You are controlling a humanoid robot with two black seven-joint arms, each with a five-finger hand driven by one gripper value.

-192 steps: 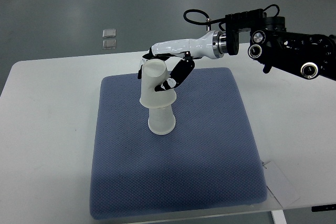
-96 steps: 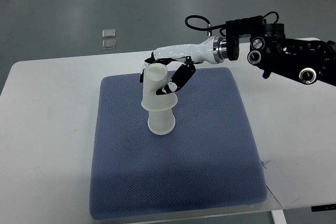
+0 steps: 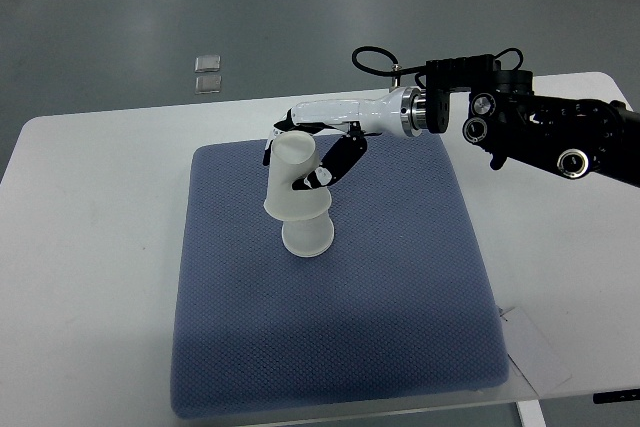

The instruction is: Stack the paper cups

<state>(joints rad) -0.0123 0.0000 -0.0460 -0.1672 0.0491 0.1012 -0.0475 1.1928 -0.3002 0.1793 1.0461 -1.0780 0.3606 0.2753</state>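
On the grey floor beyond the table's far-left corner lie two small clear squares (image 3: 208, 74), one behind the other. The white table (image 3: 90, 247) carries a blue mat (image 3: 330, 337) that covers most of its middle and reaches its near edge. Toward the mat's far edge, left of its centre line, an upside-down paper cup (image 3: 308, 237) stands on its rim. A second upside-down paper cup (image 3: 290, 179) sits over it, tilted, its closed end leaning toward the far edge; it is not fully seated down on the lower one. The right hand (image 3: 318, 147) has its fingers closed narrowly around this upper cup, black fingertips (image 3: 325, 175) pressing its right side and others showing at its far-left side. The white forearm and black arm joints (image 3: 540, 132) run off to the table's far-right edge. A white paper tag (image 3: 535, 347) lies at the mat's near-right corner.
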